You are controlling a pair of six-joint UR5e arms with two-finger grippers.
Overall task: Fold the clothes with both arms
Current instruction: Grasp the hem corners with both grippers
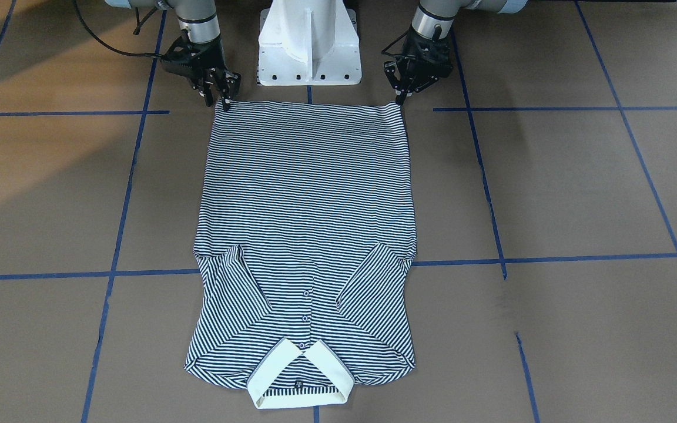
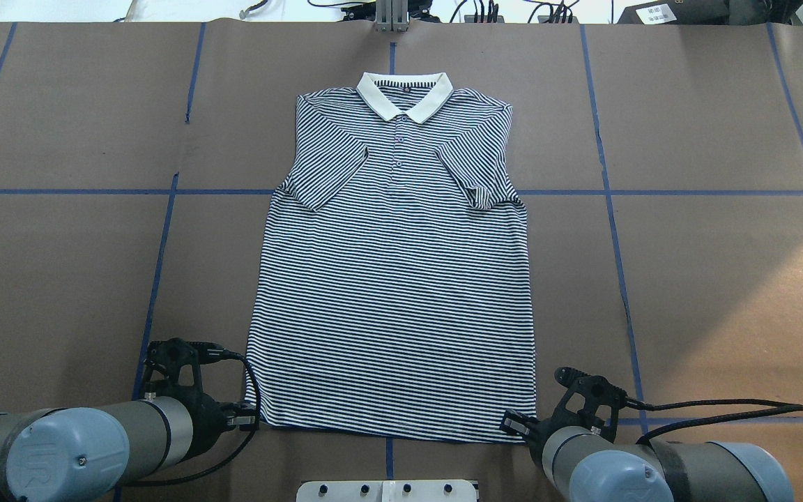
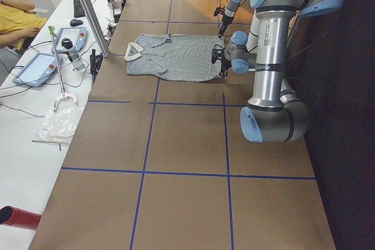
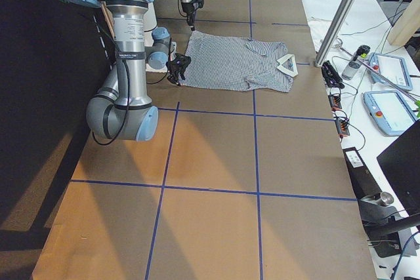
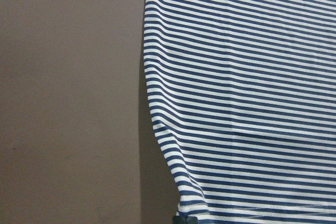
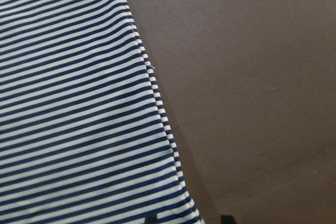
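Note:
The striped polo shirt (image 1: 306, 194) lies flat and face up on the brown table, sleeves folded inward, cream collar (image 2: 405, 97) at the far side and hem toward the robot. My left gripper (image 1: 401, 101) sits at the hem's left corner (image 2: 256, 418). In the left wrist view its fingertips (image 5: 181, 219) show as one dark tip pinching the puckered corner. My right gripper (image 1: 219, 101) is at the other hem corner (image 2: 523, 429). In the right wrist view it (image 6: 188, 219) is open, one fingertip over the cloth (image 6: 73, 119) and one off it.
The white pedestal base (image 1: 309, 44) stands just behind the hem, between the arms. Blue tape lines (image 2: 610, 209) cross the brown table. Black cables (image 2: 715, 404) trail from both wrists. Tablets (image 3: 35, 68) and a metal post (image 3: 88, 10) are on the operators' bench beyond the collar.

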